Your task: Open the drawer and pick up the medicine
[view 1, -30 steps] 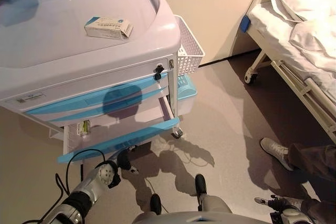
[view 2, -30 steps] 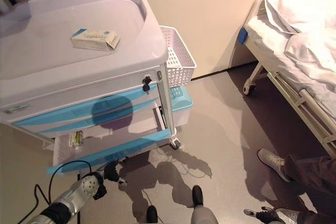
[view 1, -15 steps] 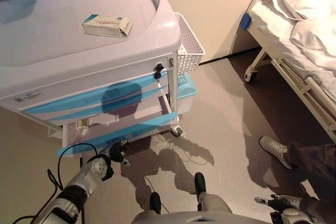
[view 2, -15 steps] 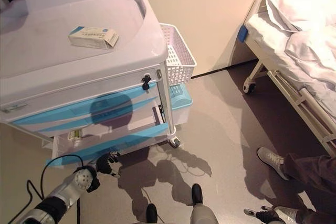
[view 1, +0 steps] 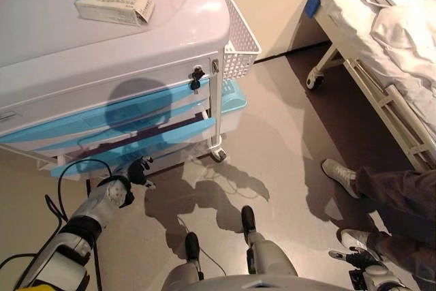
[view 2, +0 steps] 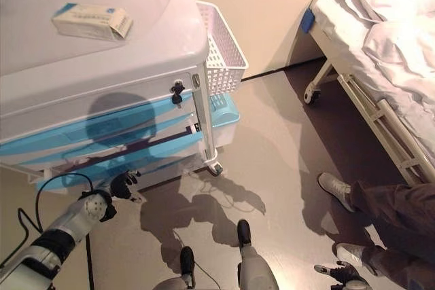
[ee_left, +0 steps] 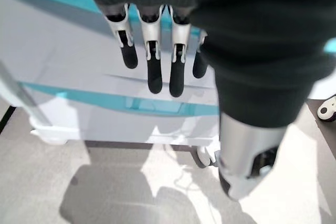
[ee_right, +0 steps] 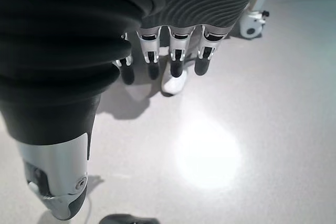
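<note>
A white and blue medicine box (view 1: 114, 5) lies on top of the white cart (view 1: 102, 66). The lower drawer (view 1: 136, 144), with a blue front, stands out only a little, with a dark slit above it; nothing inside it shows. My left hand (view 1: 139, 168) is low in front of that drawer's middle, open, its straight fingers (ee_left: 152, 61) pointing at the blue-banded drawer fronts (ee_left: 131, 103); whether they touch, I cannot see. My right hand (view 1: 357, 260) hangs open over the floor at the lower right, its fingers (ee_right: 178, 56) straight and holding nothing.
A white wire basket (view 1: 238, 39) hangs on the cart's right side, above a blue bin (view 1: 231, 100). A bed (view 1: 381, 46) with white sheets stands at the right. A person's legs and white shoes (view 1: 339, 171) are on the floor at the right, near my right hand.
The lower drawer has gone from pulled out, with a pack showing inside, to almost shut. My left hand has followed it toward the cart. The camera has shifted as well.
</note>
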Motion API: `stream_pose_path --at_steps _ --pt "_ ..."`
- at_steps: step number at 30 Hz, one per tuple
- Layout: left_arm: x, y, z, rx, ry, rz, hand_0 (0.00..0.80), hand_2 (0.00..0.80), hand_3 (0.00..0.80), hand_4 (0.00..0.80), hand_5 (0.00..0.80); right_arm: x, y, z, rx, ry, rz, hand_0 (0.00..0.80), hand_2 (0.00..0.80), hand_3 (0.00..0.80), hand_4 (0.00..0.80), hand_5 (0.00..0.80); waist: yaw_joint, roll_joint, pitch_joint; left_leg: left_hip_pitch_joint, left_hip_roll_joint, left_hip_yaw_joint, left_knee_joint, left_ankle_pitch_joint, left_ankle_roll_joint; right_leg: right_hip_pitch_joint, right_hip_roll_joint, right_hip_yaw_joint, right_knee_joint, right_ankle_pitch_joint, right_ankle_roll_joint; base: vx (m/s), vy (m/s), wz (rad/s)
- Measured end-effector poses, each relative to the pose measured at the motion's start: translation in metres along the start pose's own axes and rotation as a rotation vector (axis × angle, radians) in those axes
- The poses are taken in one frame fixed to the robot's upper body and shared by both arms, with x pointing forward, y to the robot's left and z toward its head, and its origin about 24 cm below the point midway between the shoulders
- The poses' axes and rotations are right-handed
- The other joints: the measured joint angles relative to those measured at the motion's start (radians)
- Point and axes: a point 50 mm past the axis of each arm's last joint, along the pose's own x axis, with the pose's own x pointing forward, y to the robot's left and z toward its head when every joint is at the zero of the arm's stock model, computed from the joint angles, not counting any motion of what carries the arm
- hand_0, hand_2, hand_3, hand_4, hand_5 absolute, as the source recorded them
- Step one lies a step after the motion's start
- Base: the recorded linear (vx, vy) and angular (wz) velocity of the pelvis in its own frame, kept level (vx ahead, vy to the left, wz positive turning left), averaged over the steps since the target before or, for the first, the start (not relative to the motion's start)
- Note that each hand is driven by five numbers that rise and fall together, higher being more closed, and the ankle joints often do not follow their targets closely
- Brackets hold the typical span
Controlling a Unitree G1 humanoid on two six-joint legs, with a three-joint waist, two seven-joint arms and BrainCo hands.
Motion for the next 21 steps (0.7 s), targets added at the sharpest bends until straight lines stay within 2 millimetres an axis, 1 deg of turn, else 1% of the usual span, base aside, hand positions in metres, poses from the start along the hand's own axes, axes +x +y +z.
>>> stream_pose_path --at_steps 3,6,8,12,16,21 --pt "0.005 0.021 0.005 0.017 -0.009 0.057 0.000 0.000 0.000 0.000 0.000 0.001 0.002 0.011 -0.014 -0.032 0.007 0.000 0.000 0.000 0.000 0.000 -0.001 -0.009 0.027 -0.020 -0.004 0.015 0.000 0.002 0.003 -0.029 -0.002 0.009 0.000 0.010 0.001 -0.014 0.022 -0.12" --pt "0.009 0.032 0.009 0.022 -0.014 0.090 0.000 0.000 0.000 0.000 0.000 0.001 0.002 0.012 -0.013 -0.035 0.007 0.000 0.000 0.000 0.000 0.000 -0.004 -0.009 0.032 -0.033 -0.004 0.019 0.000 0.002 0.003 -0.045 -0.001 0.011 0.000 0.010 0.000 -0.027 0.029 -0.05" --pt "0.012 0.042 0.013 0.043 -0.019 0.111 0.000 0.000 0.000 0.000 0.000 0.001 0.002 0.016 -0.011 -0.048 0.006 0.000 0.000 0.000 0.000 0.000 -0.004 -0.008 0.042 -0.046 -0.005 0.025 0.000 0.003 0.003 -0.060 -0.002 0.014 0.000 0.012 0.000 -0.017 0.026 -0.06" --pt "0.013 0.045 0.016 0.047 -0.026 0.121 0.000 0.000 0.000 0.000 0.000 0.002 0.002 0.023 -0.009 -0.073 0.007 0.000 0.000 0.000 0.000 0.000 -0.005 -0.008 0.068 -0.050 -0.004 0.029 0.000 0.002 0.003 -0.066 -0.001 0.014 0.000 0.012 0.000 0.001 0.003 -0.02" --pt "0.014 0.047 0.017 0.046 -0.028 0.130 0.000 0.000 0.000 0.000 0.000 0.002 0.002 0.029 -0.005 -0.092 0.007 0.000 0.000 0.000 0.000 0.000 -0.004 -0.008 0.073 -0.051 -0.003 0.029 0.000 0.002 0.003 -0.068 0.000 0.014 0.000 0.012 0.000 0.000 0.000 0.00" --pt "0.014 0.046 0.016 0.046 -0.027 0.130 0.000 0.000 0.000 0.000 0.000 0.002 0.002 0.030 0.000 -0.096 0.007 0.000 0.000 0.000 0.000 0.000 -0.001 -0.008 0.073 -0.048 -0.002 0.029 0.000 0.003 0.003 -0.064 0.000 0.014 0.000 0.012 -0.001 0.000 0.000 0.00"
